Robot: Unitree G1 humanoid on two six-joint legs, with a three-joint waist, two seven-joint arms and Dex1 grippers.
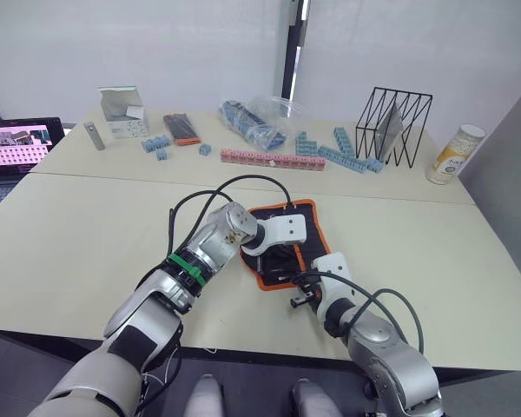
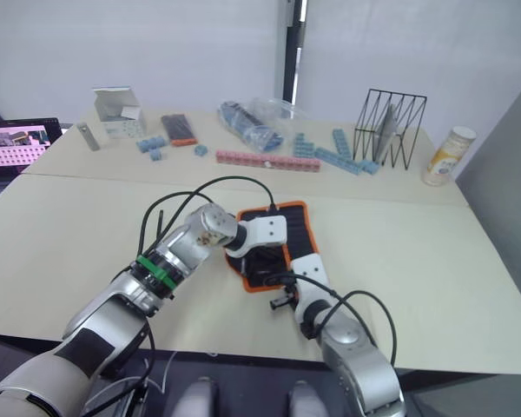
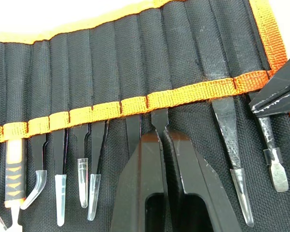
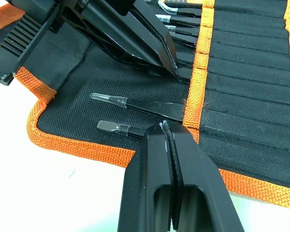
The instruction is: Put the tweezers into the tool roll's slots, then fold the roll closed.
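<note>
Pale bench [image 1: 87, 252], clutter along the far side. Tool roll [image 1: 306, 228] lies open at centre, tweezers [image 3: 93, 186] seated in its slots [image 3: 134, 104]. Left gripper [image 3: 163, 134] clenched on one tweezer; right gripper [image 4: 167, 129] shut and empty. Insertion step nearly over; folding comes next.

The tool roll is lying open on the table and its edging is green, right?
Not quite. The tool roll does lie open on the table, but its edging is orange, not green. The left wrist view shows the orange trim clearly.
</note>
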